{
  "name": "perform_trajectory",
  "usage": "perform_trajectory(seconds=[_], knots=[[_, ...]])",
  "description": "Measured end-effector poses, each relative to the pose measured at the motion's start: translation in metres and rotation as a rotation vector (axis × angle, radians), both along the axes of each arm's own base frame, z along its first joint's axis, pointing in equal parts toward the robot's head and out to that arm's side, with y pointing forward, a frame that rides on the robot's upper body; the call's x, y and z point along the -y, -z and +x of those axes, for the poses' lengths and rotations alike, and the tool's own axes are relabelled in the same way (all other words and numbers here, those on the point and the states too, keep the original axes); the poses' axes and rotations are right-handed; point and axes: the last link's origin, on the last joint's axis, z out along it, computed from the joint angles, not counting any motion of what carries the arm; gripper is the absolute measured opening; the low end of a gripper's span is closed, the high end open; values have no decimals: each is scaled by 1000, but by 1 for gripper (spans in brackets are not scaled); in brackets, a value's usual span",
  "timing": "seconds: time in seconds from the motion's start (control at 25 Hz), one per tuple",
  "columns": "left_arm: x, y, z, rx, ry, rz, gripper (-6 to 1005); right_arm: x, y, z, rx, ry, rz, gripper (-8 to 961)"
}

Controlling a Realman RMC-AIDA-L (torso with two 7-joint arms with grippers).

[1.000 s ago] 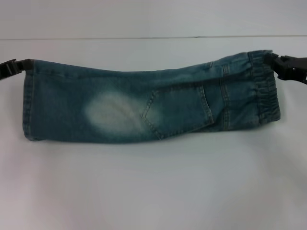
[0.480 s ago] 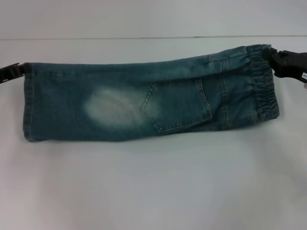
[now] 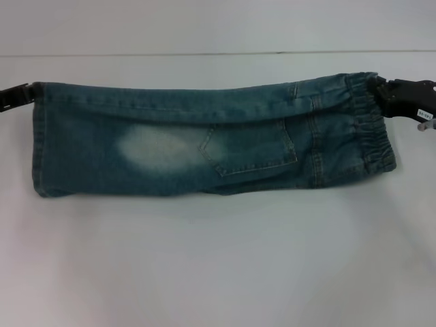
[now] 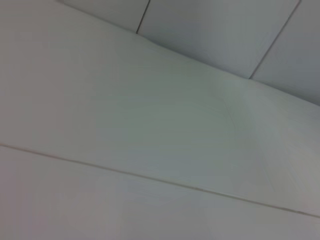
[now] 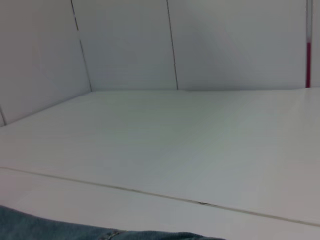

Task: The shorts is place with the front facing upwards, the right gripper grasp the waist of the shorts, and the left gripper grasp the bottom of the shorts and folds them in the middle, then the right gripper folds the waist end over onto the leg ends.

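The blue denim shorts [image 3: 204, 143] lie folded lengthwise across the white table [image 3: 218, 272], back pocket up, with a pale faded patch on the leg. Their elastic waist [image 3: 375, 122] is at the right and the leg ends [image 3: 41, 136] at the left. My right gripper [image 3: 390, 94] is at the far corner of the waist, shut on the fabric. At the far corner of the leg ends, my left gripper [image 3: 20, 94] is shut on the hem. A strip of denim [image 5: 75, 232] shows in the right wrist view. The left wrist view shows only table and wall.
Bare white table surface [image 3: 218, 259] lies in front of the shorts. A seam line [image 3: 204, 53] runs across the table behind them, and white wall panels [image 5: 200, 45] stand beyond the far edge.
The far edge of the upper layer has folded over towards the front, covering the top of the pocket. My right gripper has shifted slightly left with the waist corner. The left gripper has barely moved.
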Motion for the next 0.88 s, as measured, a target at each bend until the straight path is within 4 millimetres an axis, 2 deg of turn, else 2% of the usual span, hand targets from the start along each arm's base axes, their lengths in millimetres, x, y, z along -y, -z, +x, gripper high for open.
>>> perform_trajectory(seconds=[0.28, 0.52, 0.64, 0.88], knots=[[-5, 13, 14, -69, 99, -63, 81, -7, 5, -2, 31, 24, -9, 131], [-5, 15, 18, -108, 107, -22, 98, -11, 7, -2, 26, 63, -29, 157], [-5, 14, 16, -115, 103, -12, 219, -10, 4, 1, 16, 76, -29, 170], [-4, 10, 10, -119, 85, 1, 460, -9, 1, 2, 3, 81, -31, 403]])
